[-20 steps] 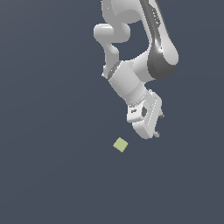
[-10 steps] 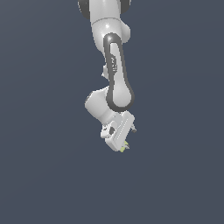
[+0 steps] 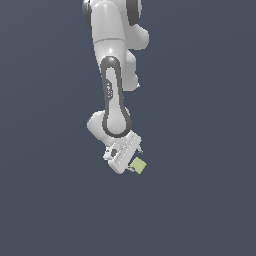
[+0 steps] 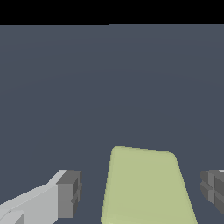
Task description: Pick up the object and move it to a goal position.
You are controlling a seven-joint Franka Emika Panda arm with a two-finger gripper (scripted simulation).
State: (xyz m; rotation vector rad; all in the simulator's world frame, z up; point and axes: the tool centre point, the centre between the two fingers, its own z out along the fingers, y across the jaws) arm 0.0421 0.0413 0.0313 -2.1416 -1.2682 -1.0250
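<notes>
The object is a small pale yellow-green cube point(image 3: 139, 166) lying on the dark grey floor. My white gripper point(image 3: 135, 160) is low over it at the end of the arm that reaches down from above. In the wrist view the cube point(image 4: 144, 188) lies between my two dark fingertips point(image 4: 70, 192), with a narrow gap on each side. The jaws are open and touch nothing. The near end of the cube is cut off by the wrist view's edge.
A plain dark grey floor point(image 3: 200, 210) spreads all around. The white arm point(image 3: 112, 75) hangs over the middle of the exterior view. No goal marker shows.
The arm has swung round and the gripper has come down onto the cube. One second ago the cube lay apart from the gripper, on the exterior view's left of it; now it sits between the fingers.
</notes>
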